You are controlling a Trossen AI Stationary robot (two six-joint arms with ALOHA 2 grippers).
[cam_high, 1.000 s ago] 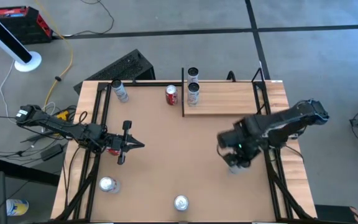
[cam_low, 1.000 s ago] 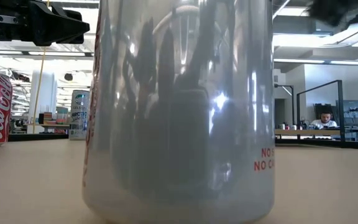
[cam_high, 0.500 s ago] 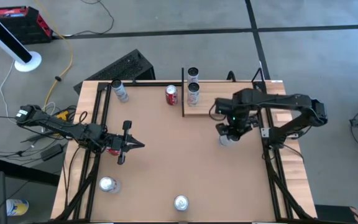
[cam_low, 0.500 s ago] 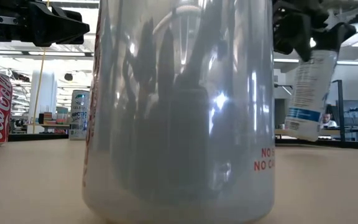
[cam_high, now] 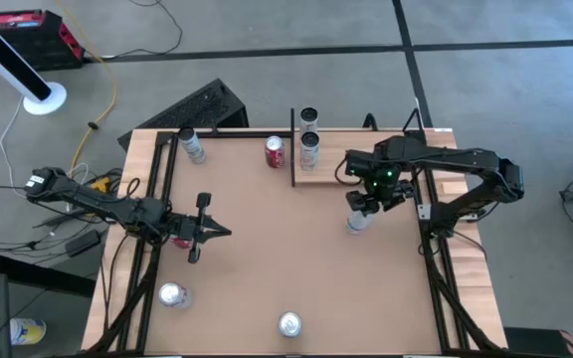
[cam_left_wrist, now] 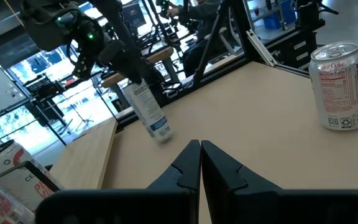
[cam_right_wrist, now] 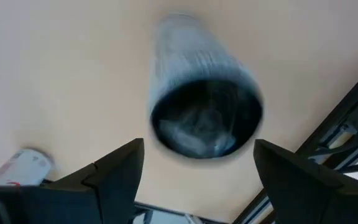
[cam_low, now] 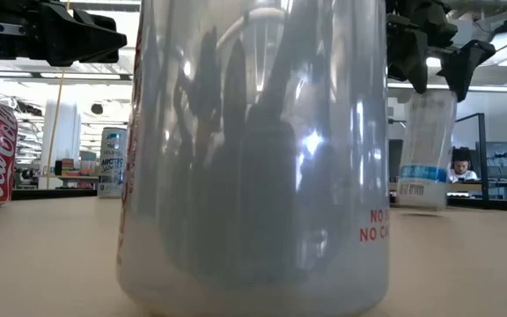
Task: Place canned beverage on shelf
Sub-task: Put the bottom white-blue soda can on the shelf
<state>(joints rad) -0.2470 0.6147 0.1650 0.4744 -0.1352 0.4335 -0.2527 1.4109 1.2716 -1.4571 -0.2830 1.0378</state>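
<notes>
Silver can (cam_high: 357, 222) stands tilted directly below the wide-open, empty right tool (cam_high: 371, 199), just short of the shelf (cam_high: 366, 157); left tool (cam_high: 225, 232) shut.

Near can (cam_low: 253, 158) cut off top and bottom, slim can (cam_right_wrist: 205, 112) motion-blurred
</notes>
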